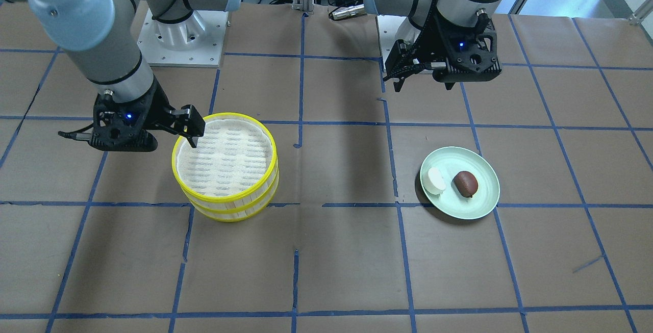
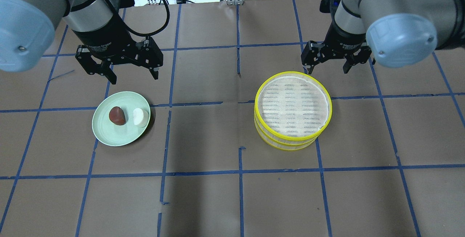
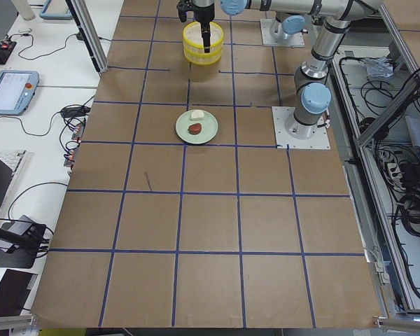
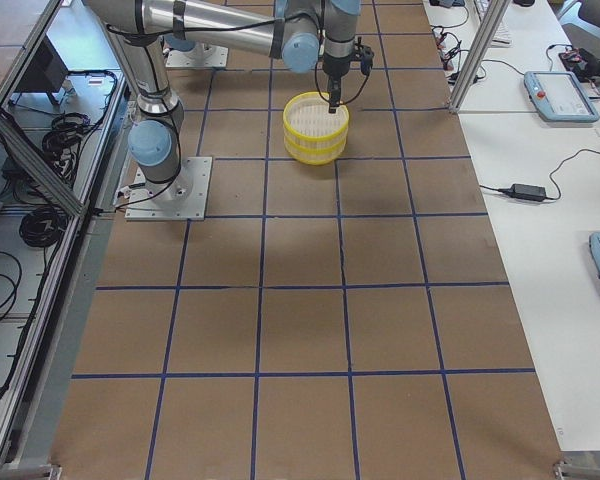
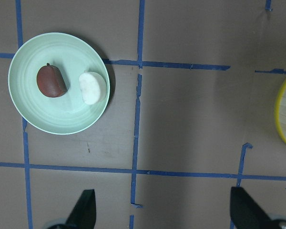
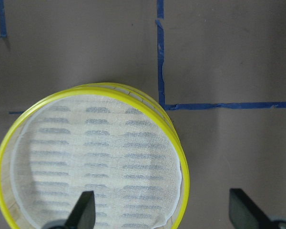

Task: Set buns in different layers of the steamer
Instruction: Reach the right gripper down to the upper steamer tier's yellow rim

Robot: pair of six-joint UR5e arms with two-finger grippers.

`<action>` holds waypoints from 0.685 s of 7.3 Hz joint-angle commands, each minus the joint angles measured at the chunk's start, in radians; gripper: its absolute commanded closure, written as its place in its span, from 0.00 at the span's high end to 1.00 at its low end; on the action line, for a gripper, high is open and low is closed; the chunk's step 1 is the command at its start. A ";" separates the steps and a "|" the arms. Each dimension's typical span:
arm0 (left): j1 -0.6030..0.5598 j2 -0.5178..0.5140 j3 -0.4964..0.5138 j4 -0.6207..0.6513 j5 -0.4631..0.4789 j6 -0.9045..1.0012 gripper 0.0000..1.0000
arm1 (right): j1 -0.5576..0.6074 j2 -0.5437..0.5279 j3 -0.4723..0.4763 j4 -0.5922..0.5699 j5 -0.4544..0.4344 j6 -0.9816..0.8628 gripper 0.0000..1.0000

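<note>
Two yellow-rimmed steamer baskets stand stacked, the top one (image 2: 292, 106) empty with its white mesh showing, the lower one (image 2: 283, 144) under it. The stack also shows in the front view (image 1: 224, 162) and the right wrist view (image 6: 90, 157). The white bun (image 2: 140, 117) and the reddish-brown bun (image 2: 117, 115) lie side by side on the pale green plate (image 2: 116, 136). My left gripper (image 2: 134, 78) is open and empty, above the table just beyond the plate. My right gripper (image 2: 327, 71) is open and empty, above the stack's edge.
The table is covered in brown paper with a blue tape grid (image 2: 239, 102). The arms' base plates (image 1: 181, 42) sit at the robot's side. Tablets and cables (image 3: 10, 87) lie on benches off the table.
</note>
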 commanded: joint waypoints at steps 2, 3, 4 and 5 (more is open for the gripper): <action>-0.001 -0.010 -0.030 0.012 0.001 -0.003 1.00 | -0.069 0.032 0.176 -0.175 -0.005 -0.054 1.00; 0.001 -0.010 -0.030 0.012 0.001 0.000 1.00 | -0.066 0.034 0.216 -0.224 0.000 -0.051 0.99; 0.001 -0.010 -0.030 0.012 0.001 0.002 1.00 | -0.068 0.034 0.235 -0.235 0.003 -0.052 0.88; 0.001 -0.010 -0.030 0.012 0.001 0.000 1.00 | -0.066 0.034 0.239 -0.233 -0.005 -0.055 0.53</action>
